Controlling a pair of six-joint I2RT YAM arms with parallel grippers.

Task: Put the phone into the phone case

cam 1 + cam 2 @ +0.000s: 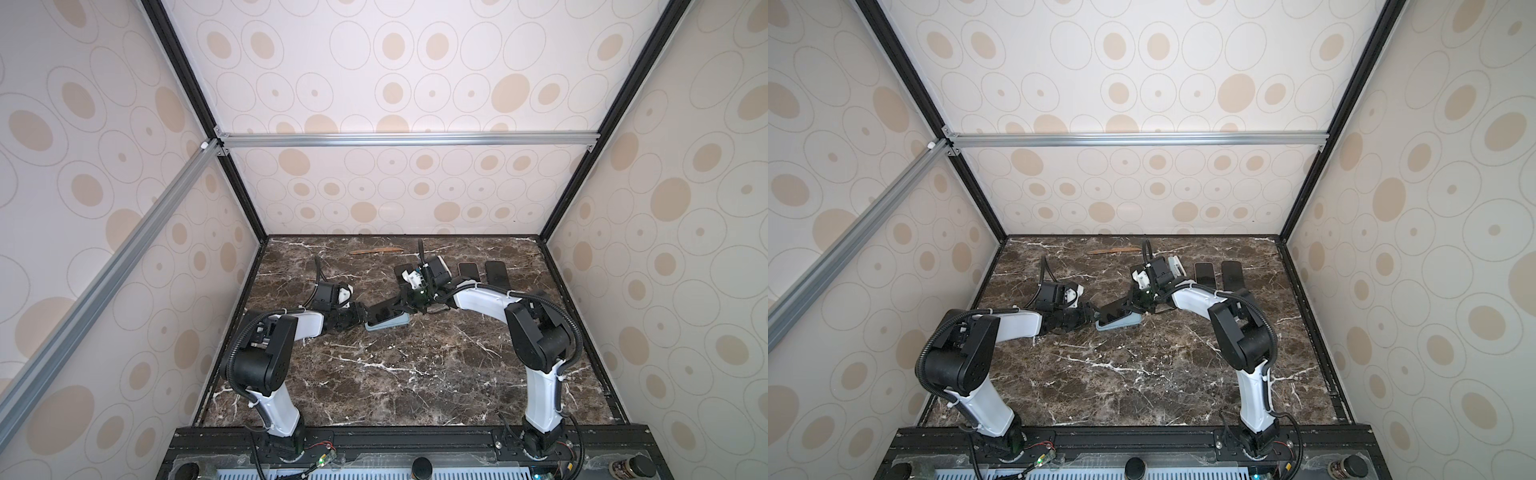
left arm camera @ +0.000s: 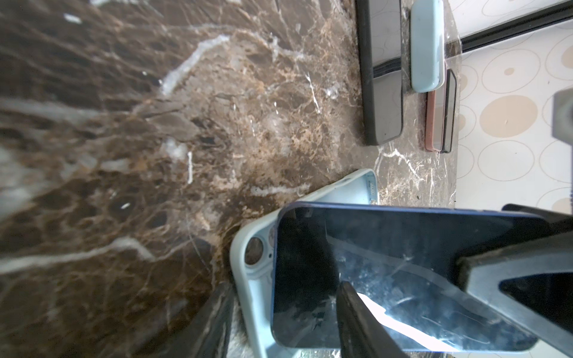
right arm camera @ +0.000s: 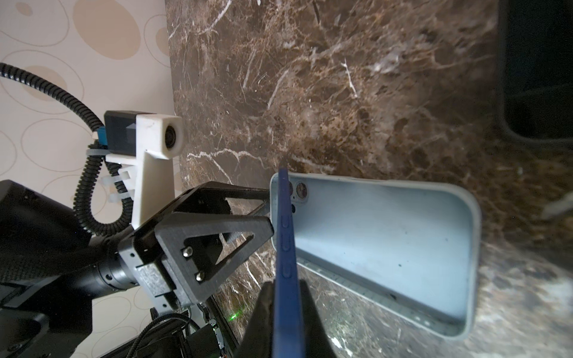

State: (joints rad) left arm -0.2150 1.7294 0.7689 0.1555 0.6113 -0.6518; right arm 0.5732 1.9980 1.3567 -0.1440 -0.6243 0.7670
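A light-blue phone case (image 1: pixel 390 323) (image 1: pixel 1123 323) lies open side up at mid-table. The blue phone (image 1: pixel 384 311) (image 1: pixel 1115 309) slants over it, low end in the case's camera-hole end, screen up. My right gripper (image 1: pixel 409 305) (image 3: pixel 286 288) is shut on the phone's raised end, and the phone (image 3: pixel 286 232) shows edge-on above the case (image 3: pixel 387 241). My left gripper (image 1: pixel 362 316) (image 2: pixel 280 289) stands at the camera-hole end. One finger lies outside the case (image 2: pixel 251 294) wall, the other on the phone (image 2: pixel 403 263) screen, about half open.
Two dark phones (image 1: pixel 468 274) (image 1: pixel 496 272) lie flat at the back right. A thin wooden stick (image 1: pixel 376 250) rests near the back wall. The left wrist view shows a dark phone (image 2: pixel 384 93), another light-blue case (image 2: pixel 426 46) and a pink-edged one (image 2: pixel 434 121) by the wall.
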